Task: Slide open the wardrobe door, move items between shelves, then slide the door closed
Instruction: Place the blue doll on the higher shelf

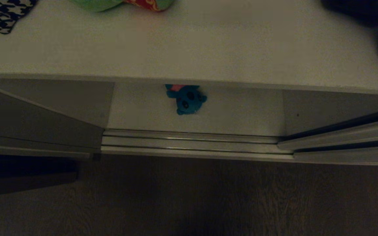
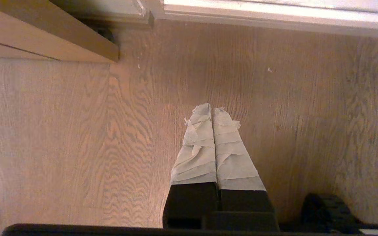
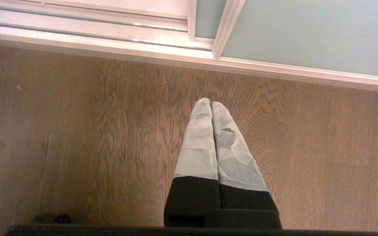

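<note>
Found left gripper (image 2: 212, 111) and right gripper (image 3: 210, 104) both closed, taped fingers pressed together on nothing, hanging over the wooden floor (image 1: 189, 196) short of the floor track (image 1: 189, 141). Saw neither in the head view.

Spotted the teal toy (image 1: 186, 98) on the lower shelf (image 1: 241, 111), lying in the open gap near its middle, pink back tucked under the front edge of the upper shelf (image 1: 208, 42), face toward the room. Read its long axis as running roughly front to back, a little slanted. Placed it ahead of both grippers and beyond the track, inside the wardrobe. Could not call either arm clearly nearer; judged it about midway between them.

Noted the green toy (image 1: 110, 4) further back on the upper shelf, to the robot's left, mostly cut off by the frame edge. Saw the sliding wardrobe door (image 3: 307, 39) standing off to the right, its leading edge close to the right gripper.

Judged the coming reach as forward over the track and low, under the upper shelf's lip.
</note>
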You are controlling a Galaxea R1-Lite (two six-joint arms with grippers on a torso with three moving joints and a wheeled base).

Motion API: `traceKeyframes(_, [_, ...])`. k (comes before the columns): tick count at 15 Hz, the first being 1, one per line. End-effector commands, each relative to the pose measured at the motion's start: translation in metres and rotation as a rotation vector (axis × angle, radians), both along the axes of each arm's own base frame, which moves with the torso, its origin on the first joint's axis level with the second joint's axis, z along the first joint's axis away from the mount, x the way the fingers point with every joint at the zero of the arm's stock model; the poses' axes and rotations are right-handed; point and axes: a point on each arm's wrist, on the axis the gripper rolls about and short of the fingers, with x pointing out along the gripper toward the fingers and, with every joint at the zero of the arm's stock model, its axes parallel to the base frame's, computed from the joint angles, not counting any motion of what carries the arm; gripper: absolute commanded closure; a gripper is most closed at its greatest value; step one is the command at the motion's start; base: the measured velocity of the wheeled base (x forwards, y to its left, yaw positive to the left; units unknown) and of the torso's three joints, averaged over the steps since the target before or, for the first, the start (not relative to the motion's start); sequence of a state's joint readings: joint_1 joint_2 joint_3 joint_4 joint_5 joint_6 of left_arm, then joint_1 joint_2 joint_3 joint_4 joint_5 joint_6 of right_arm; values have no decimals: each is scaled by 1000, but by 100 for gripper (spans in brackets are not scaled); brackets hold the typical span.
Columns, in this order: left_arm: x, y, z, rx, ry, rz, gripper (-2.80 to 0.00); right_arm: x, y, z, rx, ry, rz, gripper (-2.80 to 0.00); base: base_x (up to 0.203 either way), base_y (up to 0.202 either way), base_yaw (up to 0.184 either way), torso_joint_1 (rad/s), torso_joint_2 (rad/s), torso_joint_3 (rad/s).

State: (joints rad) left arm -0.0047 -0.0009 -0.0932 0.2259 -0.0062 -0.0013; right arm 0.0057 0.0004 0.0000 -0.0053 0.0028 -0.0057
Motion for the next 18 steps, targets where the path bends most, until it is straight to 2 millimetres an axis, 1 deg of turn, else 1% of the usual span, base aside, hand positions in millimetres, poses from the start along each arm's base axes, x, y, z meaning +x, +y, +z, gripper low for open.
traceKeyframes(1, [0,0,0,10,9,-4,0,0,0,0,0,-4,1,0,0,0,0,0,0,0])
traceKeyframes(2, [-3,0,6,16,9,-13,0,0,0,0,0,-4,1,0,0,0,0,0,0,0])
traceKeyframes(3, [-6,-1,19,15,8,-33,0,0,0,0,0,-4,1,0,0,0,0,0,0,0])
traceKeyframes(4, [-6,-1,30,8,53,-52,0,0,0,0,0,-4,1,0,0,0,0,0,0,0])
traceKeyframes(5, [-2,-1,41,-9,128,-64,0,0,0,0,0,-4,1,0,0,0,0,0,0,0])
traceKeyframes(6, [6,-2,52,-42,210,-70,0,0,0,0,0,-4,1,0,0,0,0,0,0,0])
traceKeyframes(7, [18,-2,61,-74,304,-73,0,0,0,0,0,-4,1,0,0,0,0,0,0,0])
traceKeyframes(9, [50,-3,69,-112,483,-74,0,0,0,0,0,-4,1,0,0,0,0,0,0,0])
traceKeyframes(11, [87,-4,67,-122,600,-80,0,0,0,0,0,-4,1,0,0,0,0,0,0,0])
traceKeyframes(13, [116,-4,59,-88,676,-103,0,0,0,0,0,-4,1,0,0,0,0,0,0,0])
traceKeyframes(15, [140,-5,50,-37,743,-148,0,0,0,0,0,-4,1,0,0,0,0,0,0,0])
traceKeyframes(18, [174,-8,39,-16,765,-226,0,0,0,0,0,-4,1,0,0,0,0,0,0,0])
